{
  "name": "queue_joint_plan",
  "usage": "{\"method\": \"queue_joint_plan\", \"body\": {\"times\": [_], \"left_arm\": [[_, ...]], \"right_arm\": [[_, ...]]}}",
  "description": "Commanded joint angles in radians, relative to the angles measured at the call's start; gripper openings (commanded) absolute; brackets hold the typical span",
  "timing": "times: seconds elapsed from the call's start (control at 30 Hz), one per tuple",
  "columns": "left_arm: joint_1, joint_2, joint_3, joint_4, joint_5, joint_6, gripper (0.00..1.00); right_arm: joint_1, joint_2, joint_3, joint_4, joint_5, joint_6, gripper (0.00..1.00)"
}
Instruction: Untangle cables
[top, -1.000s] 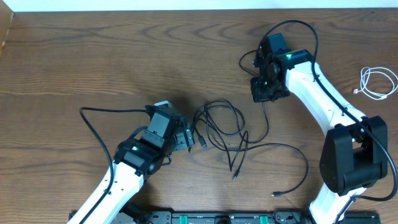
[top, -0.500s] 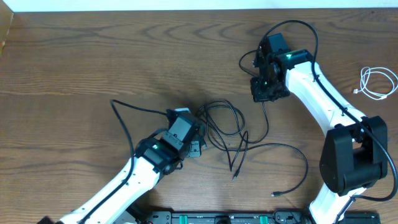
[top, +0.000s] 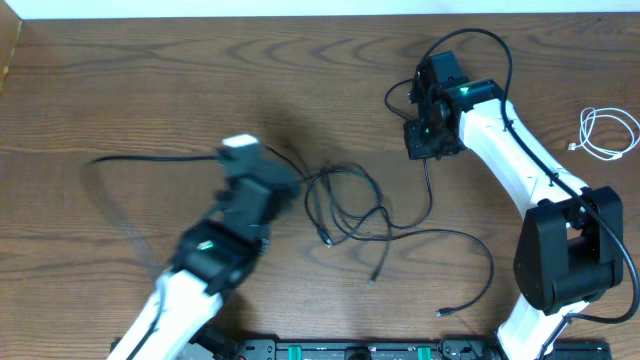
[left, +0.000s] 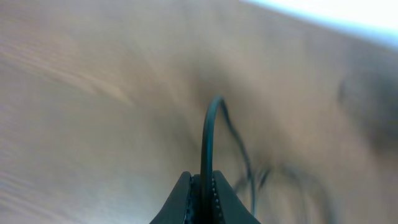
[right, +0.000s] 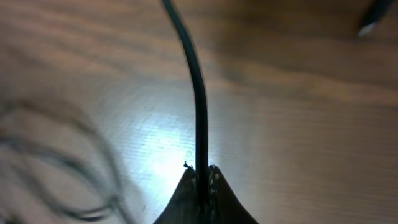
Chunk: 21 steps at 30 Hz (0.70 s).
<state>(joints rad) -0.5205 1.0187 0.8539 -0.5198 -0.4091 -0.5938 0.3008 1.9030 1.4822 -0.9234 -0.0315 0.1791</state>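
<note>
Black cables (left: 204, 137) in left tool (left: 202, 182) and right tool (right: 200, 173)

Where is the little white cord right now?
Overhead, the white cord lies looped at the far right, beyond the right arm, well apart from the black cords.

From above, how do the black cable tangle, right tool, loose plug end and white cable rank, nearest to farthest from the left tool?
From the left tool:
1. black cable tangle, just right of it.
2. right tool, farther right, toward the back.
3. loose plug end, front right.
4. white cable, far right edge.
</note>
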Motion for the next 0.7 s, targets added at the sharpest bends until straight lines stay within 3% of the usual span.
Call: {"method": "queue_joint_plan", "body": {"times": [0.0, 0.1, 0.27, 0.47, 0.67], "left_arm": [[0.129, -0.105, 0.071, 0.007, -0.134, 0.025, 0.08], [0.261, -0.173, 0.076, 0.011, -0.134, 0.024, 0.08], [0.413, -0.204, 0.076, 0.005, -0.134, 0.019, 0.08], [0.518, -0.184, 0.076, 0.002, -0.056, -0.124, 0.08], [0.525, -0.101, 0.076, 0.007, 0.108, -0.126, 0.08]], "right_arm": [[-0.005, -0.012, 0.007, 0.015, 0.204, 0.084, 0.02], [-0.050, -0.012, 0.007, 0.015, 0.339, 0.169, 0.01], [-0.188, -0.012, 0.007, -0.001, 0.344, 0.237, 0.01], [-0.334, -0.012, 0.007, 0.003, 0.150, 0.172, 0.01], [-0.354, -0.012, 0.007, 0.060, -0.078, 0.037, 0.01]]}}
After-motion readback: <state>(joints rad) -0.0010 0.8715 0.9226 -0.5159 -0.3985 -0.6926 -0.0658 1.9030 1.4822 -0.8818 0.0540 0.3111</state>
